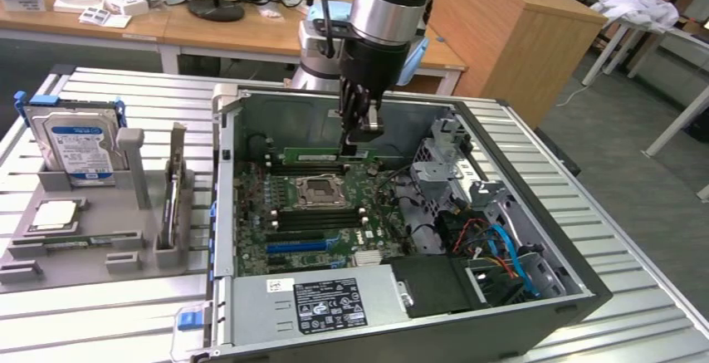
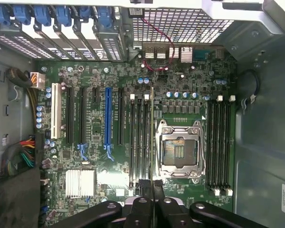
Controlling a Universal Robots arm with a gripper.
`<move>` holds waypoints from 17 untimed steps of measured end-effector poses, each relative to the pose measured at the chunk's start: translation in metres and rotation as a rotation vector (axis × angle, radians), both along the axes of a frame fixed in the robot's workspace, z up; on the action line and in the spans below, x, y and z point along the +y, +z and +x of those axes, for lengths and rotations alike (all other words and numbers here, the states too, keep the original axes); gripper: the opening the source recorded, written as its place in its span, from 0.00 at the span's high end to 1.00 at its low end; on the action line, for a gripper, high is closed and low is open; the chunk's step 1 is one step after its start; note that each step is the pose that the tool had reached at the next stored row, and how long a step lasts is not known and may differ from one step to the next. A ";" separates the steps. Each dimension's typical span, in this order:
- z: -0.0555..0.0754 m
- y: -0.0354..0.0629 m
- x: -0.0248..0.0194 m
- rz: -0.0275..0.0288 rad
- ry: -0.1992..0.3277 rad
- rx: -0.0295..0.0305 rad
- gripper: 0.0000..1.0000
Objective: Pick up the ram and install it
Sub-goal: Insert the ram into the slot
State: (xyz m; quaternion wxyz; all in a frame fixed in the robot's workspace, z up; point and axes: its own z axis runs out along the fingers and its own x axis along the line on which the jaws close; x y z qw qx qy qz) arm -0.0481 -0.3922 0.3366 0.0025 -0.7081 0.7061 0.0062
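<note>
- The claw [image 1: 357, 134] reaches down from the arm into the open grey metal computer case [image 1: 520, 296], which lies on its side on the slatted metal tabletop [image 1: 100, 321] so that the board faces up and can be approached from above.
- The claw's two dark fingers are pressed together on the ram [image 1: 321, 154], a long, narrow, flat green circuit-board stick, pinching it close to one end of its upper edge. The rest of the stick's length runs out from the claw along the line of the slots.
- In the wrist view the ram [image 2: 153, 137] is seen edge-on as a thin line leading straight away from the claw [image 2: 151, 187]. Holding it upright like this points its contact edge down at the board.
- Directly under the claw lies a bank of long black memory slots [image 2: 138, 137] on the green motherboard [image 2: 180, 71], and the ram sits at the side of that bank nearest the square silver processor socket [image 2: 179, 151].
- Whether the stick is already seated in a slot or only hovering just over it cannot be told.
- Well away from the claw, outside the case, a grey moulded parts holder [image 1: 133, 155] keeps a silver hard drive with a blue label [image 1: 80, 143] standing upright.
</note>
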 end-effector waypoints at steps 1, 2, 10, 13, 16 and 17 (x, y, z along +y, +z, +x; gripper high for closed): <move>0.000 -0.0002 -0.0002 0.0002 0.000 -0.0001 0.88; 0.000 -0.0004 -0.0006 0.0002 0.000 -0.0001 0.88; 0.000 -0.0015 -0.0056 0.0001 0.000 0.0000 0.88; 0.000 -0.0050 -0.0057 0.0001 0.000 0.0000 0.88; 0.000 -0.0087 -0.0060 0.0001 0.000 0.0000 0.88; 0.000 -0.0098 -0.0061 0.0001 0.000 0.0000 0.88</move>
